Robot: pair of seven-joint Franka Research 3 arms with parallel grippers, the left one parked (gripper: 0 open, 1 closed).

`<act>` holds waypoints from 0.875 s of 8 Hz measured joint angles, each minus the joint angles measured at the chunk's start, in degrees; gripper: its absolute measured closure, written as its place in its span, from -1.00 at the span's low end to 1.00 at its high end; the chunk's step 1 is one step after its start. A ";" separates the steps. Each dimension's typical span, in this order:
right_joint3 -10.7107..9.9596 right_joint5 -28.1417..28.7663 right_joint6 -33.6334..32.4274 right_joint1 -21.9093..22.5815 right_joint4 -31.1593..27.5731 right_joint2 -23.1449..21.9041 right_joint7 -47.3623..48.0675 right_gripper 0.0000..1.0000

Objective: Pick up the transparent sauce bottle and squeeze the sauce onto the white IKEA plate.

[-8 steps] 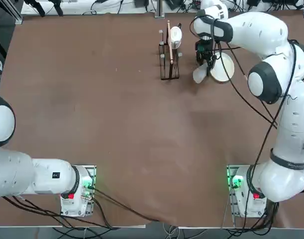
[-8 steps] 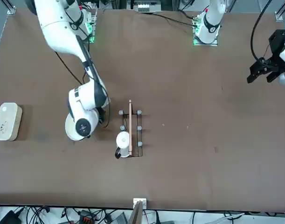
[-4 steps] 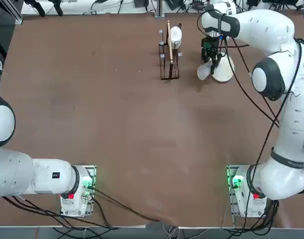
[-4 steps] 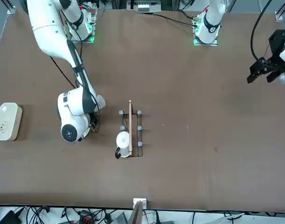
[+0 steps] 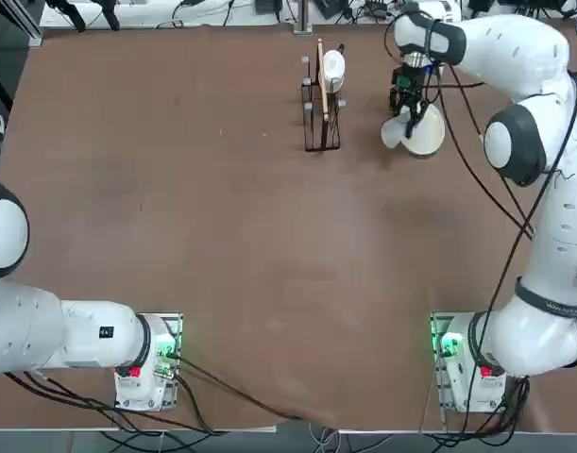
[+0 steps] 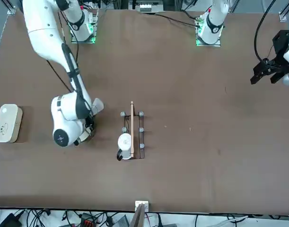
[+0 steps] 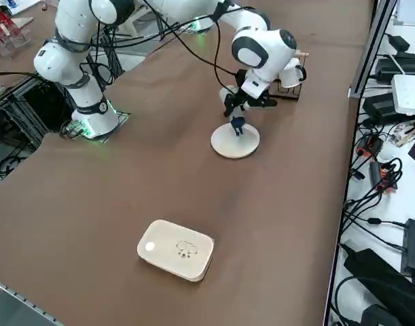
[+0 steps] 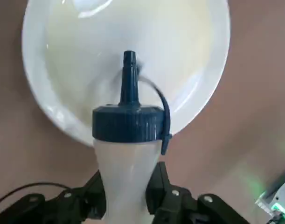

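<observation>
My right gripper (image 8: 126, 189) is shut on the transparent sauce bottle (image 8: 125, 161); its fingers (image 8: 157, 186) squeeze the soft body from both sides. The bottle is tipped nozzle-down, and its dark blue cap (image 8: 128, 122) points at the white IKEA plate (image 8: 86, 56) just below. In the right side view the blue nozzle (image 7: 238, 125) hangs close above the plate (image 7: 242, 146), under the gripper (image 7: 243, 105). From overhead the bottle (image 5: 393, 133) overlaps the plate's (image 5: 430, 132) near-left rim. In the front view the wrist hides most of the plate. I see no sauce on the plate.
A thin dark rack (image 5: 320, 106) with a small white round piece and a wooden stick stands just left of the plate. A white rounded box (image 7: 176, 249) lies on the brown table (image 5: 222, 236) further to my right, seen also in the front view (image 6: 6, 123).
The gripper has carried the bottle to the right and a little farther back, from beside the plate to over it. The grip has stayed shut.
</observation>
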 joint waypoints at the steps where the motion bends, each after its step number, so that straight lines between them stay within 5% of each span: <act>1: 0.00 0.21 -0.01 -1.25 0.00 0.00 -1.64 0.22; 7: 0.11 0.55 -4.62 -4.18 -0.93 -0.23 -5.13 0.22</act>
